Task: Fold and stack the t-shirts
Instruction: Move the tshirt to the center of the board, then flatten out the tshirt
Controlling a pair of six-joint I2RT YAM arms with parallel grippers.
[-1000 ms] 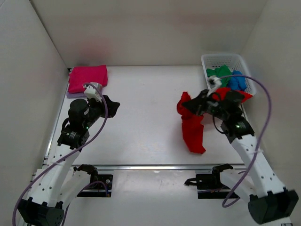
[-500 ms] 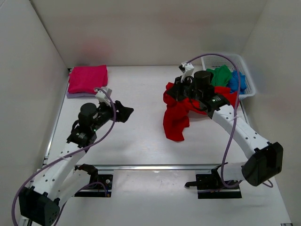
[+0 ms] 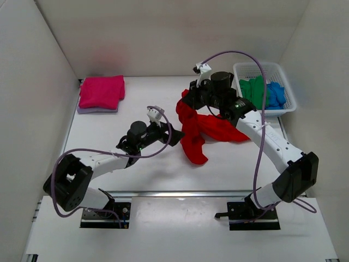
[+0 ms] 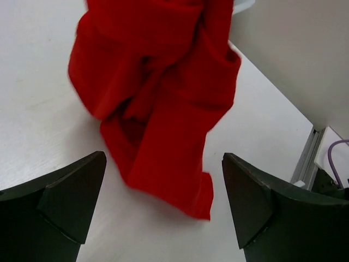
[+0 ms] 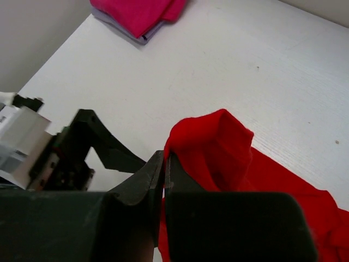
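Near the basket (image 3: 260, 65), red t-shirt (image 3: 192, 139) in clamped right fingers (image 5: 143, 180); left fingers (image 4: 71, 199) apart.

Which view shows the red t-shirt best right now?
The top external view: it shows nearly the whole red t-shirt, pinched at one end by the right gripper, the rest draped below it. The left wrist view shows only its bunched lower part; the right wrist view only the fold between the fingers and a part stretching to the lower right.
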